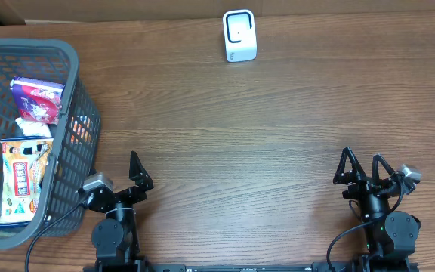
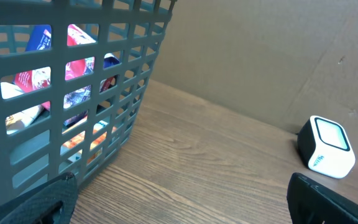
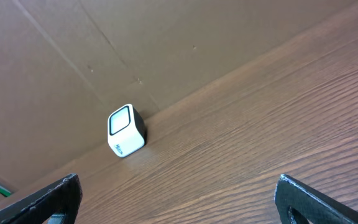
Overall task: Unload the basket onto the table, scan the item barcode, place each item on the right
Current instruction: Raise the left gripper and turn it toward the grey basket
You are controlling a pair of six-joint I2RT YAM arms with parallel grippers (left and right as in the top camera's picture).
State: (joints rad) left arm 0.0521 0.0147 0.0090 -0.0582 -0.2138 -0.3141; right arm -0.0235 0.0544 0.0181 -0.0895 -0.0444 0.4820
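Note:
A white barcode scanner (image 1: 239, 35) stands at the table's far edge; it also shows in the left wrist view as the scanner (image 2: 328, 147) and in the right wrist view as the scanner (image 3: 126, 130). Items lie in the grey mesh basket (image 1: 70, 57) at the left: a purple packet (image 1: 38, 98), a white packet (image 1: 35, 127) and an orange packet (image 1: 23, 180). Through the basket wall (image 2: 129, 62) I see coloured packets (image 2: 79, 68). My left gripper (image 1: 140, 175) sits open beside the basket, holding nothing. My right gripper (image 1: 361, 160) is open near the front right, holding nothing.
A brown cardboard wall (image 3: 73, 50) closes off the back of the wooden table (image 1: 263, 136). A black cable (image 1: 51, 227) runs from the left arm's base, close against the basket's front corner.

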